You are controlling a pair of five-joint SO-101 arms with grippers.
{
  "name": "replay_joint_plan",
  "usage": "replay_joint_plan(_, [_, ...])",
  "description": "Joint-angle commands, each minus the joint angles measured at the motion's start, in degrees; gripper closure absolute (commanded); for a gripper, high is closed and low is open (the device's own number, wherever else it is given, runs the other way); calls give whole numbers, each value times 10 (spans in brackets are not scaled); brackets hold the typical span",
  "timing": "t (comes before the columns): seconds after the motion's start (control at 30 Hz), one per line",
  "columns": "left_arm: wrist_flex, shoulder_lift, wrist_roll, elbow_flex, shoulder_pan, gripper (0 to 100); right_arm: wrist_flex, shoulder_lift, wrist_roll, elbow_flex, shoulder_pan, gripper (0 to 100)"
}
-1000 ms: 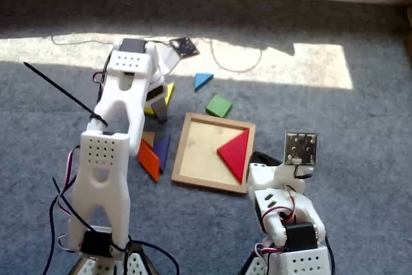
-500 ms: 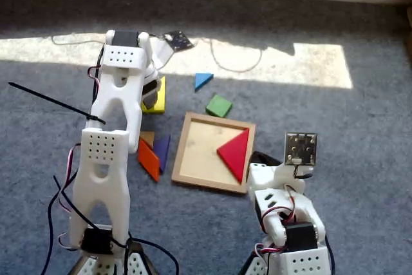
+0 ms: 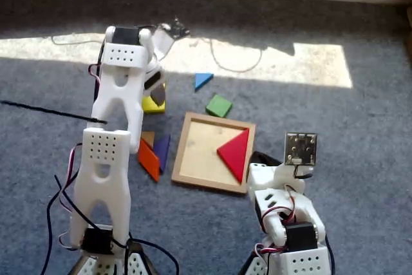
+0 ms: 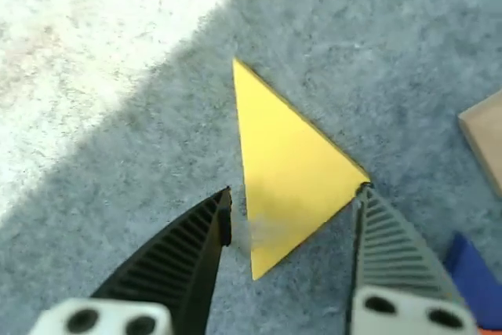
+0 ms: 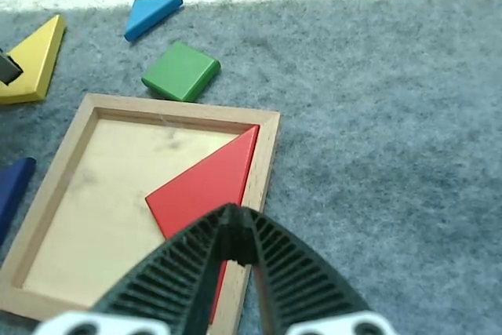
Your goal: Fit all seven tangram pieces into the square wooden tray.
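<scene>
Only one of seven pieces is sitting home: the smooth red triangle [image 5: 205,187] is lying flat in the pale wooden tray [image 5: 179,109], just under the right gripper [image 5: 233,217], whose ribbed jaws are pressing together on nothing. The left gripper [image 4: 295,192] is gaping wide, straddling the sharp-cornered yellow triangle [image 4: 281,154] on fuzzy grey carpet [image 4: 118,162], with nothing clamped

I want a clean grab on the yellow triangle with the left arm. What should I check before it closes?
1. Left gripper open: ok.
2. Yellow triangle between its fingers: ok.
3. Triangle flat, touching no other piece: ok.
4. Fingers low enough to grip: cannot tell.
5. Bare room in the tray beside the red triangle: ok.
6. Right gripper, shut, out of the tray's way: not ok.
</scene>
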State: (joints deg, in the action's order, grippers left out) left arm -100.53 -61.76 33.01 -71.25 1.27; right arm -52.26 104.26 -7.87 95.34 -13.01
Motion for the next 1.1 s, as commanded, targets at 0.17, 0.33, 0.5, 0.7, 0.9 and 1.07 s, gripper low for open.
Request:
replay_joint_plan(0.17, [47,-49,-25,-47,22,675,14,8,7,1,3,978])
replay_joint_plan(0.33, [77,-107,-16,-49,34,675,14,8,7,1,3,978])
replay_joint_plan(0.5, [72,-131,41,-48,36,736,14,8,7,1,3,978])
replay_joint_plan(0.7, [45,-128,55,-50,25,816,14,8,7,1,3,978])
replay_joint_plan(0.9, [-5,-128,54,-95,17,870,14,8,7,1,3,978])
replay_joint_plan(1.07, [-8,-127,48,-109,21,867,14,8,7,1,3,978])
